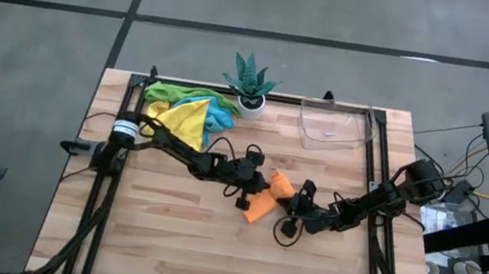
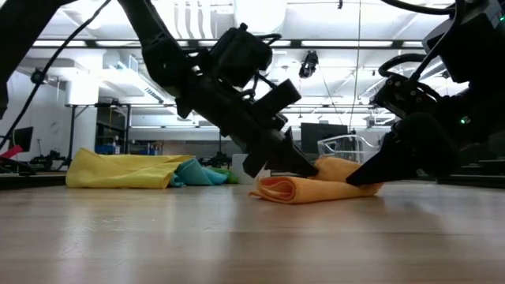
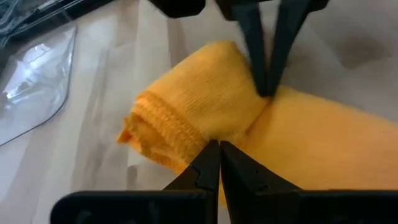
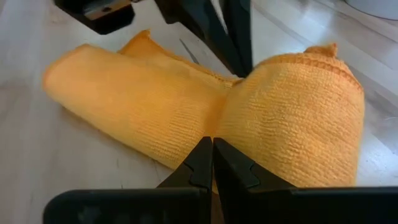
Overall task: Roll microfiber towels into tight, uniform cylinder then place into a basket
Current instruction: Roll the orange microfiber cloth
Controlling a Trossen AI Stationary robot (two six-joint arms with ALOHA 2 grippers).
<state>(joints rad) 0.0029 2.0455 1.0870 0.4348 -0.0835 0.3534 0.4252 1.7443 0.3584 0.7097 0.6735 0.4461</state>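
An orange microfiber towel (image 1: 264, 203), rolled into a thick roll and bent in the middle, lies on the wooden table near its centre. My left gripper (image 1: 265, 187) comes at it from the table's left. My right gripper (image 1: 286, 201) comes from the right. Both are shut, and their tips meet the roll (image 2: 304, 189) at its bend from opposite sides. One rolled end (image 3: 155, 127) shows its layered edge. The clear basket (image 1: 333, 126) stands at the far right of the table. My left gripper presses its shut fingertips (image 3: 211, 155) against the roll's middle, at the crease (image 3: 217, 127) where it bends. It slants down from the table's left. The roll rests on the table. My right gripper sets its shut fingertips (image 4: 208, 155) against the same bend (image 4: 214, 124) from the opposite side. It slants down from the table's right, across the roll. The cloth is dented in between the two halves.
A loose heap of yellow, green and blue towels (image 1: 185, 114) lies at the far left. A potted spiky plant (image 1: 251, 82) stands between the heap and the basket. Dark frame rails run along both sides. The near half of the table (image 1: 207, 258) is bare wood.
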